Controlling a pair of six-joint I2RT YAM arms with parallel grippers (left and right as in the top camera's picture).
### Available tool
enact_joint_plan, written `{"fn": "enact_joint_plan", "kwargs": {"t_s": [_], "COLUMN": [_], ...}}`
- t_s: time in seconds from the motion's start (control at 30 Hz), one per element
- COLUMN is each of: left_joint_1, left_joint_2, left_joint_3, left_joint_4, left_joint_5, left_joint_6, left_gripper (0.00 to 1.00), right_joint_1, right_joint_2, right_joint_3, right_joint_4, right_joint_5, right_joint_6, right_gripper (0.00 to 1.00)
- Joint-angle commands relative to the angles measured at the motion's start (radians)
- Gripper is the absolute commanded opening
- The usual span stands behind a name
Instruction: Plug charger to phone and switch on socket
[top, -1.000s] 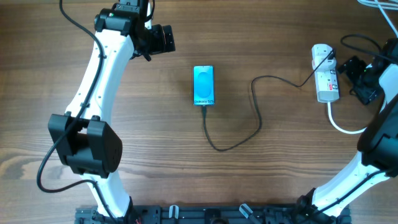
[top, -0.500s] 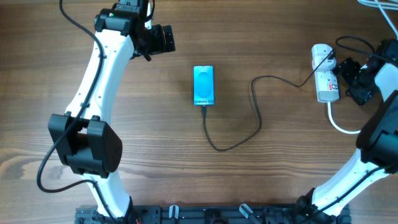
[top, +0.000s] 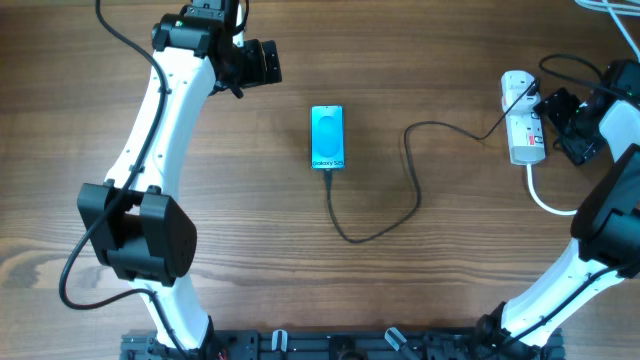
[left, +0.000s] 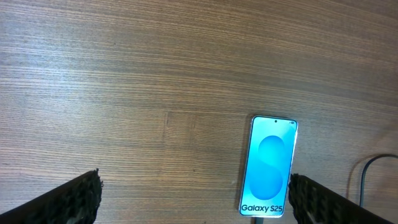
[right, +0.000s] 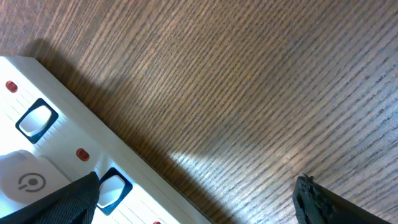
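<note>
The phone (top: 328, 138) lies flat at the table's middle, cyan screen up; it also shows in the left wrist view (left: 269, 165). The black charger cable (top: 410, 190) runs from the phone's near end in a loop to the white socket strip (top: 524, 118) at the right. My left gripper (top: 268, 62) is open, above the table left of the phone. My right gripper (top: 562, 122) is open at the strip's right side. In the right wrist view the strip (right: 56, 146) shows white switches and red dots, and my right gripper's fingertip overlaps a switch (right: 112, 186).
The strip's thick white cord (top: 545, 200) curves right, under the right forearm. White cables lie behind the strip at the far right. Bare wood table (top: 450, 280) lies around the phone.
My right gripper has moved left toward the socket strip, closing the gap to its right side. The left arm, phone and cable have not moved.
</note>
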Motion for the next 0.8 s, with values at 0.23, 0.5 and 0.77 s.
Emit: {"fn": "enact_joint_plan", "kwargs": {"t_s": [0.23,0.5,0.77], "left_joint_1": [0.004,0.004,0.004], "left_joint_2": [0.009,0.009,0.009], "left_joint_3": [-0.004,-0.004,-0.004], "left_joint_4": [0.000,0.000,0.000], "left_joint_5": [-0.020,-0.020,-0.020], "left_joint_6": [-0.008,-0.008,-0.008], "left_gripper": [1.00,1.00,1.00], "right_joint_1": [0.009,0.021,0.019], "right_joint_2": [0.021,0.021,0.006], "right_joint_3": [0.014,0.014,0.015], "right_joint_4": [-0.042,-0.057,-0.106], "right_joint_5": [-0.021,-0.029,-0.042], "right_joint_6": [-0.020,-0.048,-0.067], "right_gripper": [1.00,1.00,1.00]}}
